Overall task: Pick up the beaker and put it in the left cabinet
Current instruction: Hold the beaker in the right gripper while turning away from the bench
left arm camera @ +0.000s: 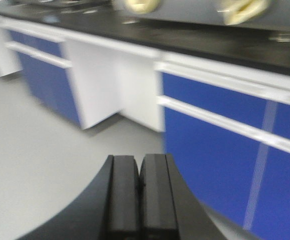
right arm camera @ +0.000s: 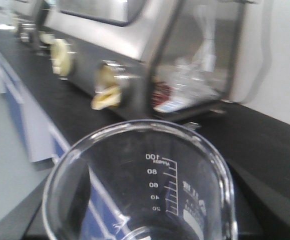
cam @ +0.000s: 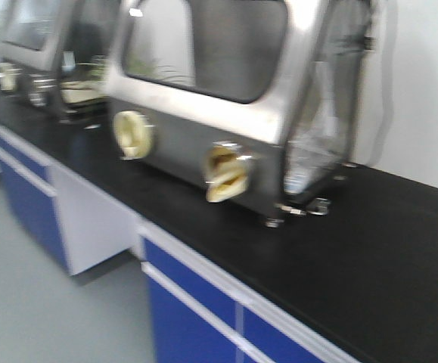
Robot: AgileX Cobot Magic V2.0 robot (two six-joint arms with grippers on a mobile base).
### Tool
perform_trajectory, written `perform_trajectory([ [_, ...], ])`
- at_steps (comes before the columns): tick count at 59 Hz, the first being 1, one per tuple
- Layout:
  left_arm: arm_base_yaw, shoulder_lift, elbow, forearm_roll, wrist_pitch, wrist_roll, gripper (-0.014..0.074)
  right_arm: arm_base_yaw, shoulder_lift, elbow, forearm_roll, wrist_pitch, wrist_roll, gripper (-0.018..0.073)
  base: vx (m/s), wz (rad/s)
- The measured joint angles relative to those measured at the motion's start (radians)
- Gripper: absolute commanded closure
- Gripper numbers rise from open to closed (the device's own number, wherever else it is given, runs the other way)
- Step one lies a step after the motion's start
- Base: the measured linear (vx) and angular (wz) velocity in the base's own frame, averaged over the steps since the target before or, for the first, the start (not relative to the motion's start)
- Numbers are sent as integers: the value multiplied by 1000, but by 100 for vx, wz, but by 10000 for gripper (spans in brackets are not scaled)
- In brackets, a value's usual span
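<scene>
Beaker (right arm camera: 140,180) sits gripped in the right tool (right arm camera: 137,227), while the left tool (left arm camera: 141,167) is closed.

The left tool (left arm camera: 140,162) is matte black, with two flat rectangular fingers (left arm camera: 124,195) between curved shoulders.

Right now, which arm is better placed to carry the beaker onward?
Right: the beaker sits in the right gripper, close under its camera. The left gripper is shut, empty, facing the cabinets.
</scene>
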Motion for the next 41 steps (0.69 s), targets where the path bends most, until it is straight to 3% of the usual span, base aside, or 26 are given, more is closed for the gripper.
perform_trajectory([
  [15,0,0,0,0,0,0,593,0,0,0,0,0,0,561,14,91],
  [41,0,0,0,0,0,0,593,0,0,0,-1,0,0,561,33,58],
])
